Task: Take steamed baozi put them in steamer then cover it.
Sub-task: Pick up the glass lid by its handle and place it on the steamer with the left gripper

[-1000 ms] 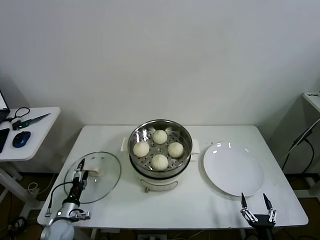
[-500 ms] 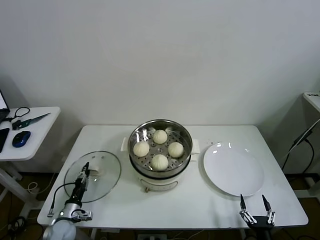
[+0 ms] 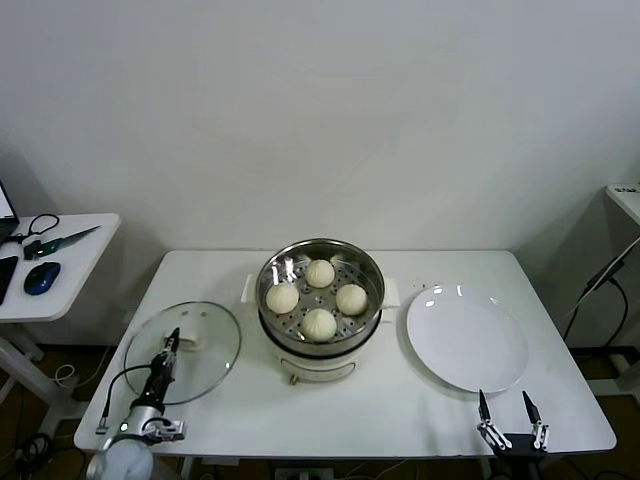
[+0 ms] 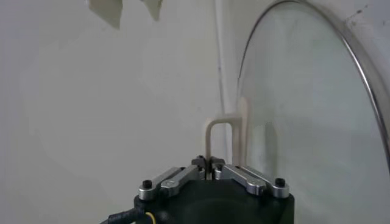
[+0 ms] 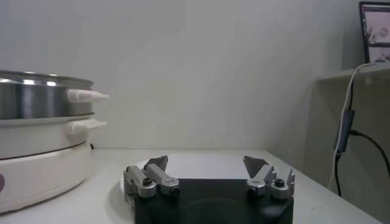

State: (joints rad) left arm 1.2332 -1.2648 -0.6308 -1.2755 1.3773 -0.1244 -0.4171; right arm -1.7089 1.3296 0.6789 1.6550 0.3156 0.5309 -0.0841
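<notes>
Buns [image 3: 318,296] sat in steamer [image 3: 320,310] | your left claw [image 3: 170,345] pinched lid [image 3: 205,335] handle [image 4: 226,139]; thin grip risked slipping | right claw [image 3: 510,408] wide, idle.

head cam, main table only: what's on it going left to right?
glass lid with the left hand shut on its handle → steamer holding four steamed baozi → white plate; right hand open at the front edge below the plate.
</notes>
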